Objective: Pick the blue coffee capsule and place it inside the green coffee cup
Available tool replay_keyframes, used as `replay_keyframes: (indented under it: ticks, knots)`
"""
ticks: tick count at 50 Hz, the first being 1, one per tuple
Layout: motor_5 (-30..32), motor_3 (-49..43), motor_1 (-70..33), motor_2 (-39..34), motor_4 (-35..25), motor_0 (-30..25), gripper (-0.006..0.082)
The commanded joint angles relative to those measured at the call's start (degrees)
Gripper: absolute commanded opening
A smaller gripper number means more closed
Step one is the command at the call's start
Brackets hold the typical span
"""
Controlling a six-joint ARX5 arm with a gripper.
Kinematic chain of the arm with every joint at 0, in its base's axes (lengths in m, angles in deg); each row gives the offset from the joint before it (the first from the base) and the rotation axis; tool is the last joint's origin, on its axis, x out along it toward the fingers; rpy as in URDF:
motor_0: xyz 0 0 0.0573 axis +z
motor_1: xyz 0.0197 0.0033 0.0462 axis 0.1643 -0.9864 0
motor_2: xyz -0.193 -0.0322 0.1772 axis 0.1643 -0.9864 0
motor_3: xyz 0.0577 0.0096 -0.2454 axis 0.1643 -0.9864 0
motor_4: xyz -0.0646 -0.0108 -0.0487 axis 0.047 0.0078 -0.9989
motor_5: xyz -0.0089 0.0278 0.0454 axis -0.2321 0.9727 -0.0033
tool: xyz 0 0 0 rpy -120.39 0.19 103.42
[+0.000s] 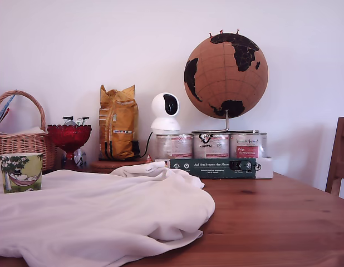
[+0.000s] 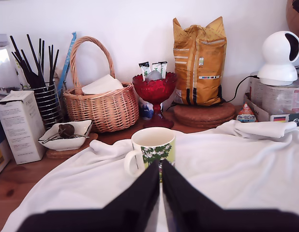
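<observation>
Now the clenched end effector (image 2: 161, 169) hangs just before the green coffee cup (image 2: 150, 150) on white cloth (image 2: 236, 164)

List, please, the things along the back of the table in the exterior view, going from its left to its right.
Woven wicker basket → red glass bowl → yellow paper bag → white round camera → brown cork globe.

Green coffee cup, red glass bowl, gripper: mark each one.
green coffee cup (image 2: 152, 145): wrist view, printed front wall.
red glass bowl (image 1: 68, 136): exterior view, side of the bowl.
gripper (image 2: 160, 166): wrist view, between the closed fingertips.
</observation>
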Motion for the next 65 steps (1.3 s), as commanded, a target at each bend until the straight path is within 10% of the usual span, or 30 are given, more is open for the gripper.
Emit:
replay_keyframes:
  ticks: [1,25,45,58,65]
  knots:
    - [-24.9,9.6,0.6,-0.7,-3.6,1.4,-0.0019]
    - [-33.1,7.3,-1.7,3.7,3.8,1.4,-0.0019]
    - [-33.3,-2.6,-31.3,20.5,3.8,1.5,-0.0016]
    - [-33.3,-15.3,-51.5,33.7,-5.6,5.1,0.0576]
    - [-31.9,-23.2,-61.5,39.6,-7.1,7.1,0.0595]
